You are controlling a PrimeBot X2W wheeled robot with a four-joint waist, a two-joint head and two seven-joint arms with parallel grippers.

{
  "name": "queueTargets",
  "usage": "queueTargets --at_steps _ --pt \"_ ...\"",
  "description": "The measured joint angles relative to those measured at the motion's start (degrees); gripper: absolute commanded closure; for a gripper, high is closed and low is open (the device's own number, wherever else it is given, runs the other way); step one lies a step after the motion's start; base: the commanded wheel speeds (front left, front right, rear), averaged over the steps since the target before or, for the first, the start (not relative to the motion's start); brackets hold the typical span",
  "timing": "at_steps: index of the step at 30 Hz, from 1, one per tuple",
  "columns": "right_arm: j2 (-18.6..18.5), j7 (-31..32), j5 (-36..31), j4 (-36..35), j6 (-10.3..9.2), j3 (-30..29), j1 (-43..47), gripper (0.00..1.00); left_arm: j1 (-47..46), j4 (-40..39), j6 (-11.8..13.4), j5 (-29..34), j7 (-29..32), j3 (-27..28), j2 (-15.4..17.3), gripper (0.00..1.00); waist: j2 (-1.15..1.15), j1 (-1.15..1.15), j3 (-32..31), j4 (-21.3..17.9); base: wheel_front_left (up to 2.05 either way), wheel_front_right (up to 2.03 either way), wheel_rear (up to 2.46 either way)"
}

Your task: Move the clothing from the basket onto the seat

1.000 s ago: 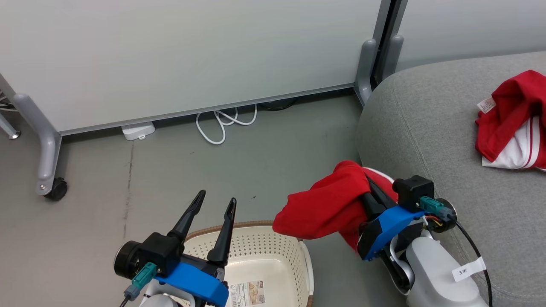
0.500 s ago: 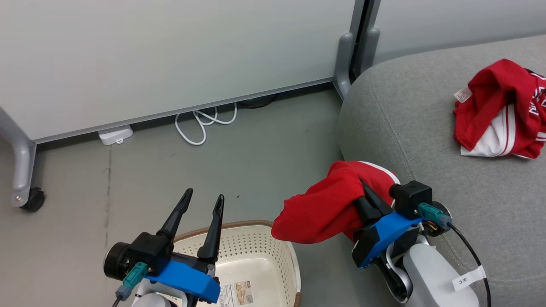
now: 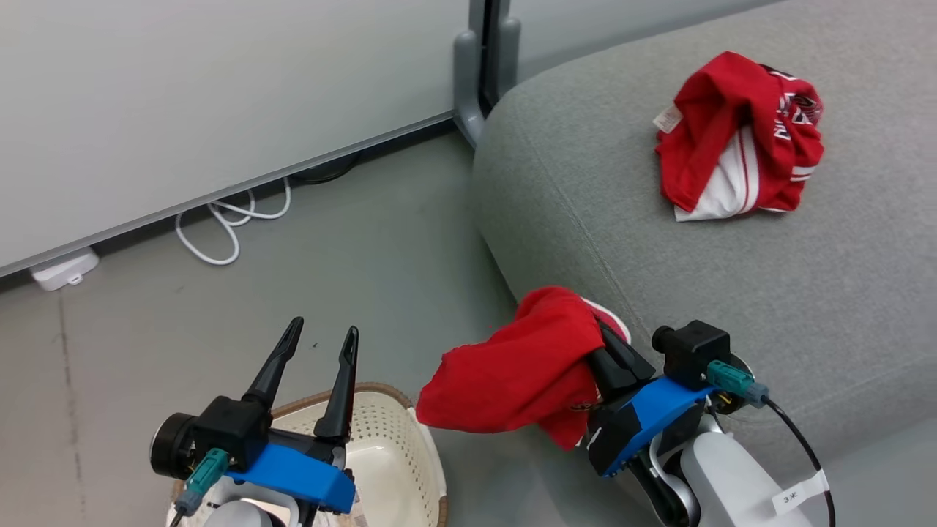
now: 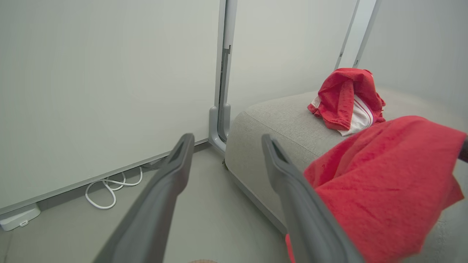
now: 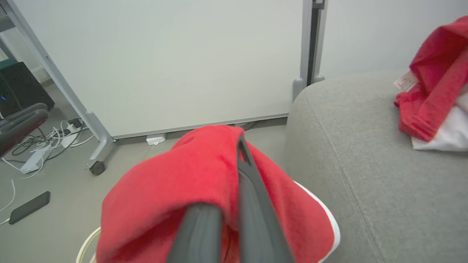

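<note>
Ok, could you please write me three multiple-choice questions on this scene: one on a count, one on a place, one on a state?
1. How many red garments are outside the basket?
A) none
B) one
C) two

2. Where does the striped jersey lie?
A) inside the basket
B) on the seat
C) over the basket rim

3. What is the state of the right gripper?
A) open and empty
B) shut on the plain red garment
C) shut on the basket rim

Answers:
1 C, one lies on the seat and one hangs from the right gripper.
2 B, it sits crumpled on the grey cushion.
3 B, it is closed with the red cloth pinched in it.
</note>
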Motion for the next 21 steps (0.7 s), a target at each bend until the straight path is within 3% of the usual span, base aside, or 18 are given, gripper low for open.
queueTargets --at_steps 13,21 --pt "0.0 0.0 -0.8 -2.7 0.0 -1.0 2.1 1.0 -0.9 0.3 0.0 0.3 0.0 -1.2 1.8 0.0 0.0 0.0 2.8 -10.7 0.0 0.0 0.0" --pt "0.0 -0.5 1.3 -3.4 0.0 -1.6 3.4 1.0 -1.8 1.0 0.0 -0.1 0.0 -2.9 2.4 0.0 0.0 0.0 3.4 -13.9 0.0 0.0 0.0"
